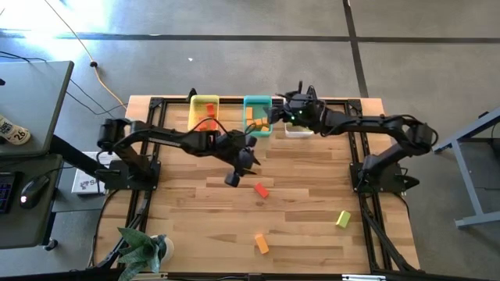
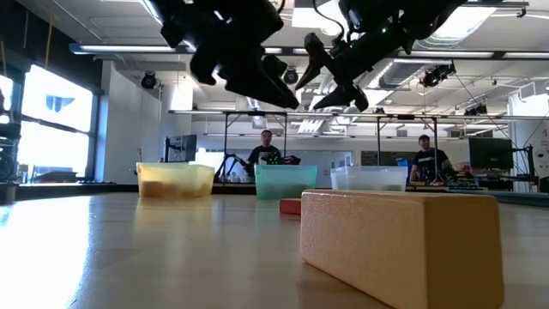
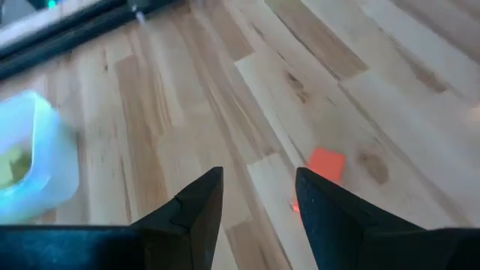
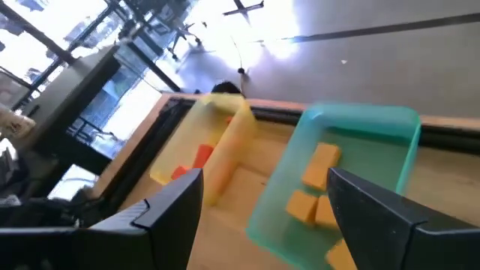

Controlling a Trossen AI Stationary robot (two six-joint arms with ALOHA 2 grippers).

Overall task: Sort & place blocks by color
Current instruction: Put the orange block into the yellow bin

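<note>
A red block lies flat on the wooden table near its middle; in the left wrist view the same red block sits just beyond one finger. My left gripper hovers open just left of it, nothing between the fingers. An orange block and a light green block rest nearer the front edge. My right gripper hangs open and empty above the teal bin, which holds orange blocks. The yellow bin holds red blocks.
Three bins stand in a row at the far edge: yellow, teal and clear, the clear one holding green pieces. A potted plant sits at the near left corner. Two people stand in the room behind.
</note>
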